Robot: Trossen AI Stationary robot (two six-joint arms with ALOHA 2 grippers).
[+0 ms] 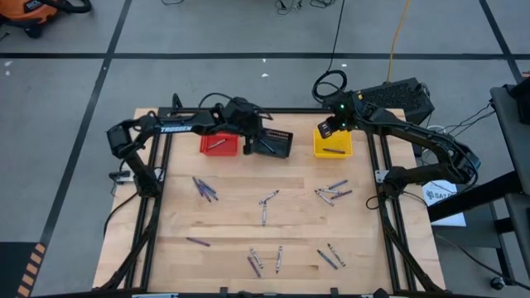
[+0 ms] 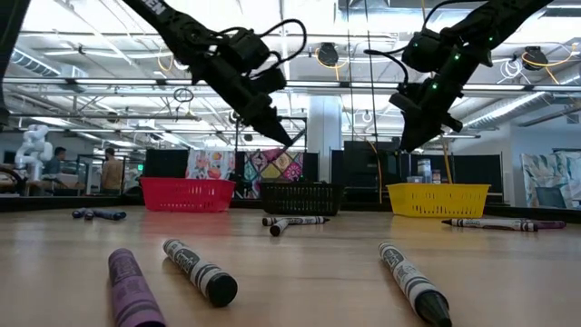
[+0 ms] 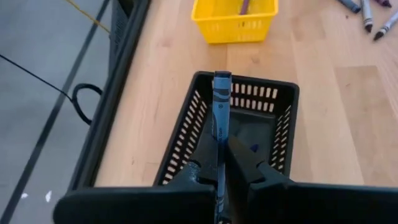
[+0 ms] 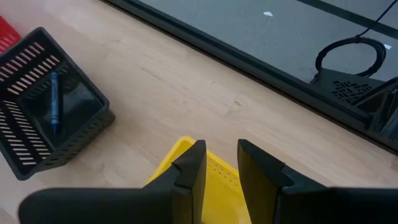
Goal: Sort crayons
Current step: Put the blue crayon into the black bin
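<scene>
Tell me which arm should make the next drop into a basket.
Left. Its pincer is shut on a blue crayon directly above the black basket, so it likely only needs to release. The right pincer hangs open and empty over the yellow basket.

1. We see a robotics lab or workshop hall: bare grey floor (image 1: pixel 248 33) with dark tape lines around a wooden table (image 1: pixel 265 223).
2. At 12 o'clock, cables (image 1: pixel 331 83) trail off the table.
3. Behind, we see open ceiling trusses (image 2: pixel 91 54), strip lights and a person (image 2: pixel 111 169).
</scene>
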